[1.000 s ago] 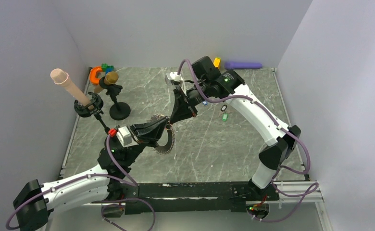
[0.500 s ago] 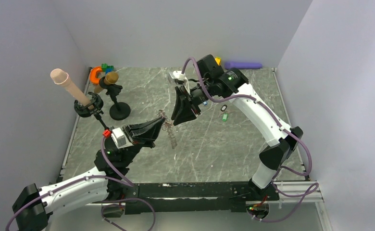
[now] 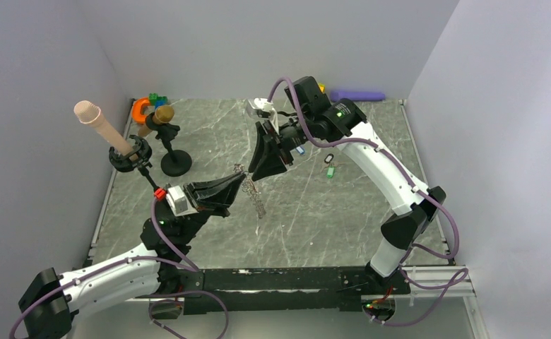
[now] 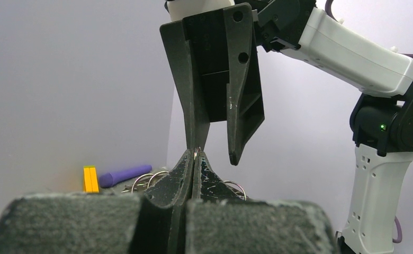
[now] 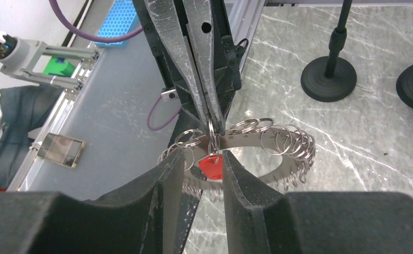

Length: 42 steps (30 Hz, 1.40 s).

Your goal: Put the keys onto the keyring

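Note:
The keyring [image 5: 278, 142] is a silver band hung with many small rings. My left gripper [image 5: 215, 127] is shut on its edge, and in the top view the keyring [image 3: 257, 201] dangles edge-on from that gripper [image 3: 243, 182]. A red key [image 5: 211, 163] hangs from one of the rings. It sits in the gap of my right gripper [image 5: 204, 159], which is open and does not pinch it. In the left wrist view my shut left gripper [image 4: 195, 153] meets the open right gripper [image 4: 215, 153] tip to tip. A green key [image 3: 329, 171] lies on the table, and a small blue key [image 3: 299, 150] peeks out beside the right wrist.
Two black stands [image 3: 176, 164] rise at the left, one carrying a beige cylinder [image 3: 99, 123]. An orange horseshoe with bricks [image 3: 142, 107] sits in the back left corner. A purple cylinder [image 3: 357, 94] and a yellow block [image 3: 319, 90] lie along the back wall.
My right gripper has opened and let go of the red key, drawing back slightly. The left gripper still holds the keyring, which now hangs edge-on.

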{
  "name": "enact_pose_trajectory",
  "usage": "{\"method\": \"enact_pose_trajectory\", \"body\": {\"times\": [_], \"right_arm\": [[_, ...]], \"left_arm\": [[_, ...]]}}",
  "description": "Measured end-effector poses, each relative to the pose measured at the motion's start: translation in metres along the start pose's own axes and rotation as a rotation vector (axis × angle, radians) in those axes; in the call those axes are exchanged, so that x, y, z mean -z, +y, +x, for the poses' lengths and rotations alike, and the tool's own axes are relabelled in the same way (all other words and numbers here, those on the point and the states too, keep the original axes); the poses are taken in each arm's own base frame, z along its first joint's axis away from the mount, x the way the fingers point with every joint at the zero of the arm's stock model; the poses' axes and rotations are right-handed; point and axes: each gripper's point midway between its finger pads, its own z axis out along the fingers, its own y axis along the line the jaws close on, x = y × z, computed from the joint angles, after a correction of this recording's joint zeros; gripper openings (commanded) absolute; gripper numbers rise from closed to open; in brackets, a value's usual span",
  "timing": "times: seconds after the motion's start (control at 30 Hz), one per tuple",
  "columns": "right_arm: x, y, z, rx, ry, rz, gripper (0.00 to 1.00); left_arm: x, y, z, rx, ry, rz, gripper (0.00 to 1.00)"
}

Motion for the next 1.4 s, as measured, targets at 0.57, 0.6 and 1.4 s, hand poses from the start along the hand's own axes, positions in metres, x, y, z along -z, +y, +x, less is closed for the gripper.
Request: {"method": "enact_pose_trajectory", "body": {"times": [0.57,0.6,1.4], "right_arm": [[-0.009,-0.003,-0.003,-0.011,-0.012,-0.005,0.25],[-0.01,-0.002,-0.002,-0.015,-0.01,-0.007,0.22],[-0.012,-0.005,0.002,0.021,0.004,0.0,0.0]], "left_arm": [[0.0,-0.001,-0.002,0.005,-0.006,0.008,0.0],[0.0,-0.001,-0.002,0.006,-0.006,0.008,0.0],[0.0,-0.001,-0.001,0.023,-0.001,0.004,0.02]]}}
